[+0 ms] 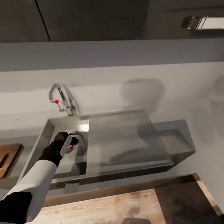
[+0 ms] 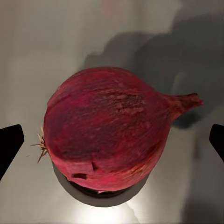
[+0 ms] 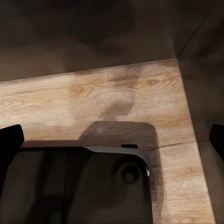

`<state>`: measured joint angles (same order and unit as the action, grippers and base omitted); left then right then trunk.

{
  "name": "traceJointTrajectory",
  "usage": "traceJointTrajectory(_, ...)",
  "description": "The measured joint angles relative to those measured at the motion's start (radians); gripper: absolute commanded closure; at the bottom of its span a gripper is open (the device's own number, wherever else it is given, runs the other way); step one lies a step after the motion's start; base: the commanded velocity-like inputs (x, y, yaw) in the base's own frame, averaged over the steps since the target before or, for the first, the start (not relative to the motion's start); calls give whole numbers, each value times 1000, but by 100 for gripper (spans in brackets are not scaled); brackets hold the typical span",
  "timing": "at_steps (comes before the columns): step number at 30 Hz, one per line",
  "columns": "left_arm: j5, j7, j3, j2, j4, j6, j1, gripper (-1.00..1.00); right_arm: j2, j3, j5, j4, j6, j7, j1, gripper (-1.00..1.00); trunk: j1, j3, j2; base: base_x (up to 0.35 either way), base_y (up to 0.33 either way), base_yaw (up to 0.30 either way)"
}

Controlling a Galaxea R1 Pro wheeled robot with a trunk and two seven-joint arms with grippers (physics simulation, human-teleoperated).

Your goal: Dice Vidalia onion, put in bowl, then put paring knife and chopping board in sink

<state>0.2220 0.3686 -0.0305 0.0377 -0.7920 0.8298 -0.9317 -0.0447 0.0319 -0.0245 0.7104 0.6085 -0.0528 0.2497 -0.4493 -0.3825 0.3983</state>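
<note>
The onion (image 2: 107,135) is dark red with a dry stem. It lies over the round drain on the grey floor of the sink (image 1: 46,130). My left gripper (image 1: 69,143) reaches down into the basin right above it. It is open, with its dark fingers (image 2: 9,144) on either side of the onion and apart from the skin. In the head view only a sliver of the onion (image 1: 74,142) shows past the gripper. The wooden chopping board (image 1: 9,155) lies on the countertop left of the sink. I cannot make out the knife, and the bowl is out of view. My right gripper (image 3: 112,140) hangs open over the floor.
The chrome tap (image 1: 60,99) stands behind the basin, with a red dot on it. The flat drainboard (image 1: 124,140) spreads to the right of the basin. The grey countertop (image 1: 174,102) runs back to the wall. Wooden floor (image 3: 116,98) and my dark base (image 3: 74,186) lie below.
</note>
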Motion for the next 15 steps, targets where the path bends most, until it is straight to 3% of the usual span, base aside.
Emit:
traceJointTrajectory(5,-1,0,0,1,-1,0,0,-100,0,0,0,0,0,0,0,-100,0,-8,0,124,0,0)
traceJointTrajectory(15,0,0,-1,-1,-2,1,1,-100,1,0,0,0,0,0,0,-100,0,-19,0,12,0,0)
